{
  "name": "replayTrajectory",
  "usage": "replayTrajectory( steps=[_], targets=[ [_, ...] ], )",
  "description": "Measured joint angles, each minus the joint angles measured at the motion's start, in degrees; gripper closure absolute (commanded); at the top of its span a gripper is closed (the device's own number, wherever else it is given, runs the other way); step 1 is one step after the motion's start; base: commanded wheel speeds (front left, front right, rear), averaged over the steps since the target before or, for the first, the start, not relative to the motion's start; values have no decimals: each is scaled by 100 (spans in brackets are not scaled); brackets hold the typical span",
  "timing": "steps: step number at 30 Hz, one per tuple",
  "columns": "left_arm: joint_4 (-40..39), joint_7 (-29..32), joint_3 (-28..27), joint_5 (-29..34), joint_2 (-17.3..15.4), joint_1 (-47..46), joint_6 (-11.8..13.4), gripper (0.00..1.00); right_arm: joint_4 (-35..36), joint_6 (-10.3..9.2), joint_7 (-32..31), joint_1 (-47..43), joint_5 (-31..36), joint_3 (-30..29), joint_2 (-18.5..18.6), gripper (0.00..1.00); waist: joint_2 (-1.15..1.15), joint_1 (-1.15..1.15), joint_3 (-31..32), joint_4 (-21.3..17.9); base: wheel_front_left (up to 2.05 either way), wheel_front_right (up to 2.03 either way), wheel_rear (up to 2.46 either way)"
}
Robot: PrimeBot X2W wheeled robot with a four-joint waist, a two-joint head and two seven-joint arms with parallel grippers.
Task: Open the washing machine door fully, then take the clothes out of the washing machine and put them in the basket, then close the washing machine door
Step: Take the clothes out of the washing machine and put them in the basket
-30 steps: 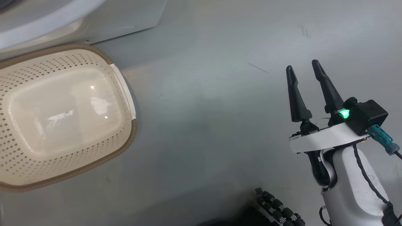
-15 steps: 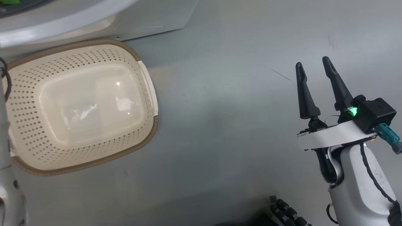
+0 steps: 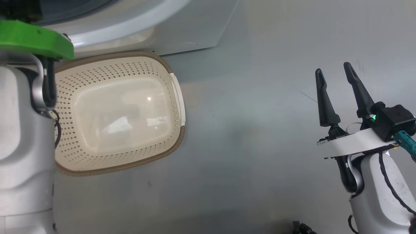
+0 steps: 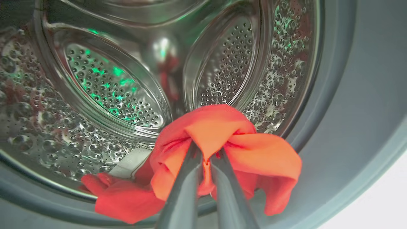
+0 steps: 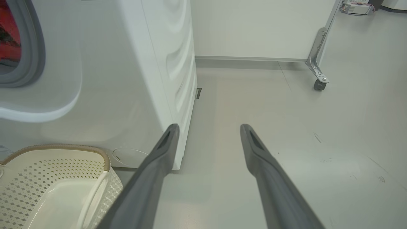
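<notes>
Cream plastic from the head view: the basket [image 3: 97, 70] sits on the grey floor [image 3: 247, 130], just in front of the machine [image 3: 195, 29]. My left forearm [image 3: 22, 136] stands at its left edge. My right gripper [image 3: 332, 69] hangs well off to the right over the floor, jaws wide.

From my left wrist, my left gripper [image 4: 206, 160] is pinched narrow on a fold of the red clothes [image 4: 264, 152], right at my fingertips. The fabric hangs at the mouth of the steel drum [image 4: 111, 86], with one tail trailing low to the left over the grey ring [image 4: 334, 121].

From my right wrist, my right gripper [image 5: 209, 127] points along the floor past the machine's [image 5: 152, 63] corner, jaws wide. The basket [image 5: 47, 165] lies low to their left, against the machine's front. Red clothes [image 5: 8, 35] show in the opening at upper left, well apart from these jaws.
</notes>
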State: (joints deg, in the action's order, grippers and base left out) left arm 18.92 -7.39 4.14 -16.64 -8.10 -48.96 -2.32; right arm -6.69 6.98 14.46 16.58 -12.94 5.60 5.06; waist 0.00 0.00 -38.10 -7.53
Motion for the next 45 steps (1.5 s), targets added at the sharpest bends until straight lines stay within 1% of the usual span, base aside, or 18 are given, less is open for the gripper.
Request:
replayTrajectory(
  steps=[3,8,13,23,31,34,40,45],
  targets=[
    [-99,-315,14,0,98,390,9,100,-31,0,-1,-120,24,-15,36,0,0,0,181,136,0,0,0],
    [-213,-601,63,0,241,766,37,100,-81,0,0,-228,53,-20,52,0,0,0,381,276,0,0,0],
    [-405,-643,171,0,413,1163,60,100,-112,0,0,-387,99,-38,76,0,0,0,649,454,0,0,0],
    [-895,-705,463,81,487,1873,58,100,-192,0,-1,-692,151,-65,137,0,0,0,1218,827,0,0,0],
    [-1753,-715,595,193,510,2330,60,100,-232,0,-1,-989,156,-11,121,0,0,0,1740,1134,0,0,0],
    [-1948,-732,628,197,517,2518,64,100,-236,0,-1,-1052,156,21,111,0,0,0,1881,1228,0,0,0],
    [-1927,-731,739,80,522,3111,102,100,-214,1,-1,-1098,158,137,75,0,0,0,2038,1359,0,0,0],
    [-1682,-632,891,-81,536,3445,102,100,-137,1,-1,-1108,199,215,75,0,0,0,1954,1361,0,0,0]
  ],
)
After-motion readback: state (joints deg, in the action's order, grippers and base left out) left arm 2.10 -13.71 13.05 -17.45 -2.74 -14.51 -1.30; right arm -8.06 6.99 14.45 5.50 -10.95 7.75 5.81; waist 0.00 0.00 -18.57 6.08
